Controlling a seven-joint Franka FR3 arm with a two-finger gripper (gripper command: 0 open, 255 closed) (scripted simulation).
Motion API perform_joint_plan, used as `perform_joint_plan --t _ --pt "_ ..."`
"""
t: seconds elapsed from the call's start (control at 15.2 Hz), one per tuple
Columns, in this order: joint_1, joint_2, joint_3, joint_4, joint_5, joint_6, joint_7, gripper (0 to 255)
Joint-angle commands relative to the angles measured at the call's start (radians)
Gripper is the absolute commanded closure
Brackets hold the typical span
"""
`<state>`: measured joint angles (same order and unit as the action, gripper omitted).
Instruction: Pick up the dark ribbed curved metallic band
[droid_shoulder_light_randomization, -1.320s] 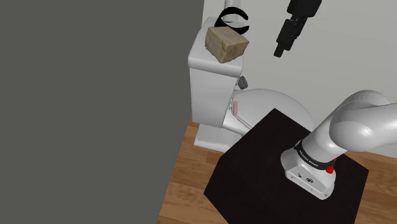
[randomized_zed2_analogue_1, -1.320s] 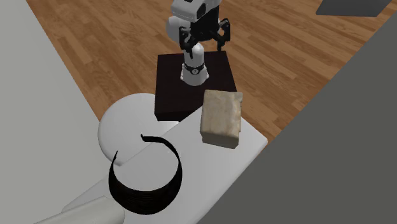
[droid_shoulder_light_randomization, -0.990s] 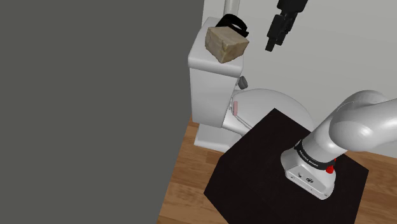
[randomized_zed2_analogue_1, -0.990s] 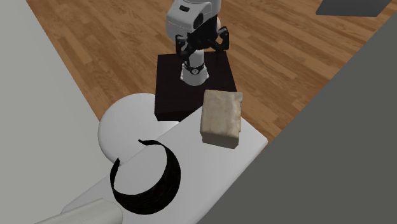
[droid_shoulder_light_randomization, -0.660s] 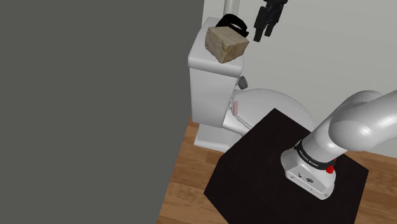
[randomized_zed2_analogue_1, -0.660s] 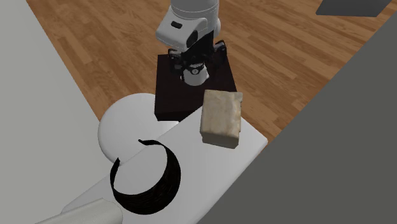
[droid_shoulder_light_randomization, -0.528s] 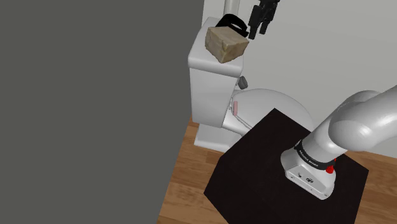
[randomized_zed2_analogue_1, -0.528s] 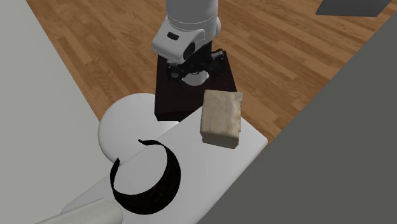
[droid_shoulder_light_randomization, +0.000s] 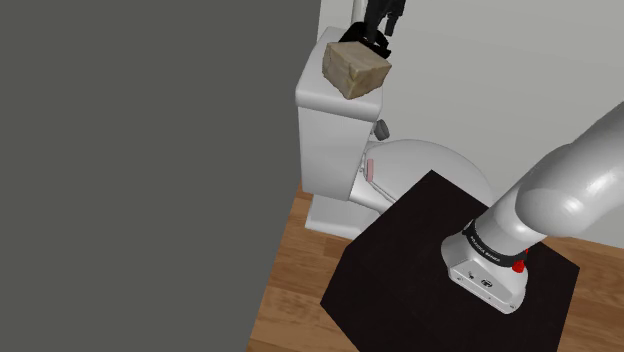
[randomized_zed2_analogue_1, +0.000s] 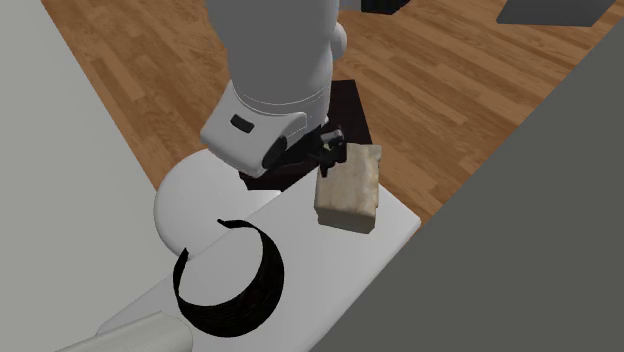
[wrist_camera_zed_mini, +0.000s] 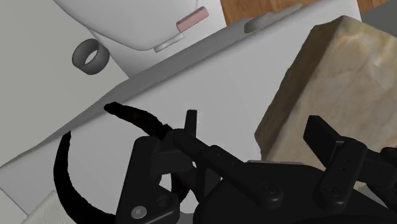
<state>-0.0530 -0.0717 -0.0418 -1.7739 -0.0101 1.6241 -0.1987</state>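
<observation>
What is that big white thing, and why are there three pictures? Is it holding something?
The big white thing is a robot arm standing on a black box. At its end is a black gripper with two fingers, like a pincer. One picture is taken from beside the robot. Another is from a camera looking back at it across a toilet. The third is from a little camera on the hand itself. On the toilet's white tank lid lie two things: a tan, stone-like block and a dark curved band, which the robot should pick up. The fingers stand apart above the lid, near both things, and hold nothing.
</observation>
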Motion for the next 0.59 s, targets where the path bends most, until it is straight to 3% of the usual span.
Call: perform_joint_plan --t 0.0,0.4,0.53 --pt "-0.004 0.087 -0.004 0.099 -0.005 -0.012 -0.009 0" --pt "-0.018 0.362 -0.015 0.468 -0.014 -0.102 -0.036 0" --pt "-0.018 0.358 -0.015 0.449 -0.014 -0.087 -0.035 0"
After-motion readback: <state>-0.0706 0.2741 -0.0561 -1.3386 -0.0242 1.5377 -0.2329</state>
